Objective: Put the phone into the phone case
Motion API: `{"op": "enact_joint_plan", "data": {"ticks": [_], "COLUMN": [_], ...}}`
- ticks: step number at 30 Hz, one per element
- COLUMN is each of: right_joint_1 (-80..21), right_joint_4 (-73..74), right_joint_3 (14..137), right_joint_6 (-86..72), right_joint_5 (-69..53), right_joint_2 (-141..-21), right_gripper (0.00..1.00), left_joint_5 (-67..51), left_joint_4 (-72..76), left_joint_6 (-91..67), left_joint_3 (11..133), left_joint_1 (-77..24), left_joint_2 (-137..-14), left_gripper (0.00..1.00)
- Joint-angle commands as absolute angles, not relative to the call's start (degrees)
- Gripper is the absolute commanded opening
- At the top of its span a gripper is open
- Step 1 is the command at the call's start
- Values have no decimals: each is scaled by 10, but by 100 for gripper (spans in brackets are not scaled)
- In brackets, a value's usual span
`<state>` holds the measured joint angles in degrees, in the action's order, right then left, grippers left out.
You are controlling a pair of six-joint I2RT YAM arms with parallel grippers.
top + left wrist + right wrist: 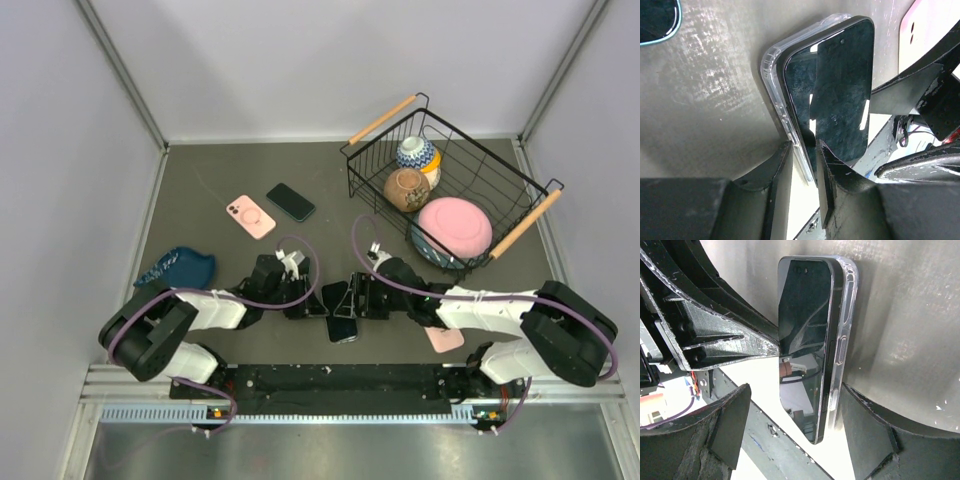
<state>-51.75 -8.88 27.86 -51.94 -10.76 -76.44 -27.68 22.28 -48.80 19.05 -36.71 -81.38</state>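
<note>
Grey table point(200, 170): pink case point(250, 216), dark phone point(290, 202), blue item point(178, 268), wire basket point(348, 172), cased phone point(342, 322) on edge, ctr.

The lower end of the phone point(840, 90) and its clear case point(771, 65) vanishes between the fingers point(780, 170) of the left gripper point(804, 146); whether they pinch it cannot be told. Beyond the fingertips, a second dark phone point(657, 20) and a pink object point(927, 35) are cut off by the frame's top corners.
</note>
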Motion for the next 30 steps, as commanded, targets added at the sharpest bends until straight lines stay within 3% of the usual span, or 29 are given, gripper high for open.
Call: {"op": "enact_joint_plan", "data": {"ticks": [1,14,20,23,30], "right_joint_1": [-525,-525,-525,-525,-525], "right_joint_4": [-205,-261,-224,-221,-171], "right_joint_3": [285,261,267,268,287], "right_joint_6": [-542,-555,-546,-546,-526], "right_joint_5": [-135,-158,-141,-138,-120], "right_joint_2": [-746,-751,-756,-761,-763], "right_gripper": [71,67,59,49,8], "left_joint_5": [-303,-297,-294,-293,-287], "left_joint_4": [243,228,223,221,200], "left_joint_6": [-497,-497,-497,-497,-488], "left_joint_3": [174,175,174,173,185], "left_joint_1": [-373,-373,-374,-374,-374], "left_joint_2": [-800,-788,-787,-787,-784], "left_gripper": [29,29,29,29,33]}}
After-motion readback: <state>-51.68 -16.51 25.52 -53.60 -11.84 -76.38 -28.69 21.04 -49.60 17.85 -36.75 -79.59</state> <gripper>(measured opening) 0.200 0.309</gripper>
